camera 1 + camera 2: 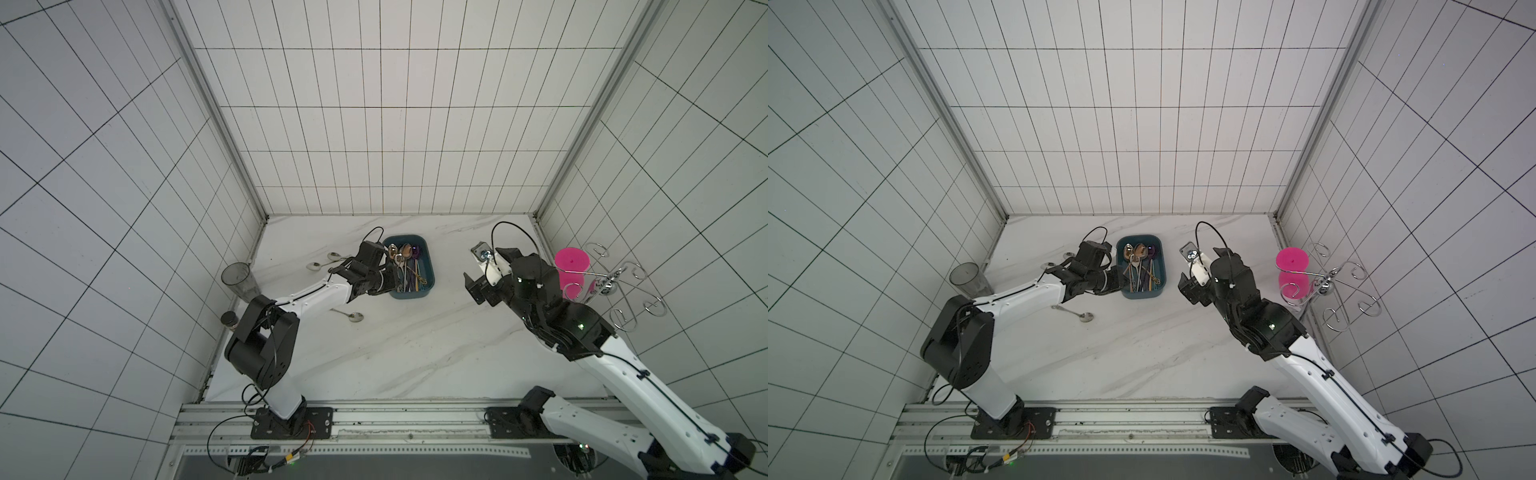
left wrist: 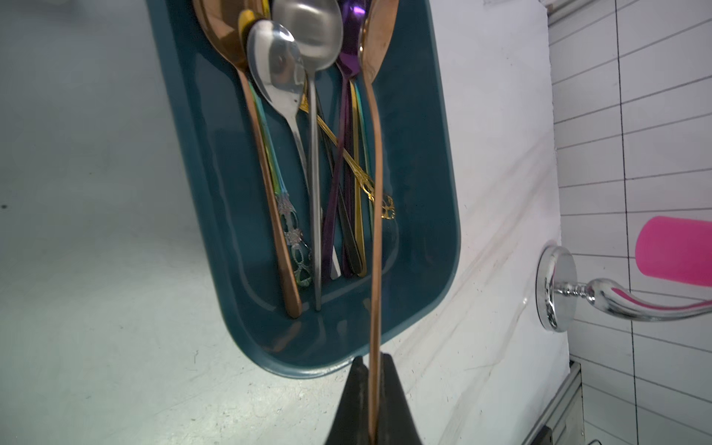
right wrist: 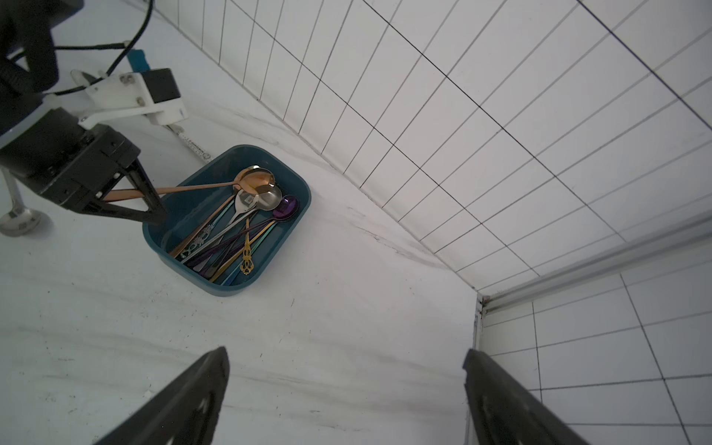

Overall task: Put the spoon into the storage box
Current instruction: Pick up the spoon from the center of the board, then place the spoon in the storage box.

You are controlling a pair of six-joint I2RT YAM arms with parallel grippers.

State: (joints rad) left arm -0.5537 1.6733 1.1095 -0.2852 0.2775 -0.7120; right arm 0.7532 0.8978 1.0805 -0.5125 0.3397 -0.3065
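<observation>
Hovering toward the table's [image 1: 415,353] right edge, our right gripper [image 3: 345,350] gapes wide and empty. Our left gripper [image 2: 371,362] clamps the copper spoon [image 2: 375,185] by its handle end, bowl reaching over the storage box [image 2: 424,173] near the back edge. We judge placement is underway; next we should lower it among the other spoons [image 2: 275,65] and let go.

Marble tabletop [image 1: 415,353], storage box [image 1: 411,296], three loose spoons [image 1: 355,317], tumbler [image 1: 239,280]

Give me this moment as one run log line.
left jaws: shut on copper spoon over box | right jaws: open, empty | box: several spoons inside | table: three spoons loose
</observation>
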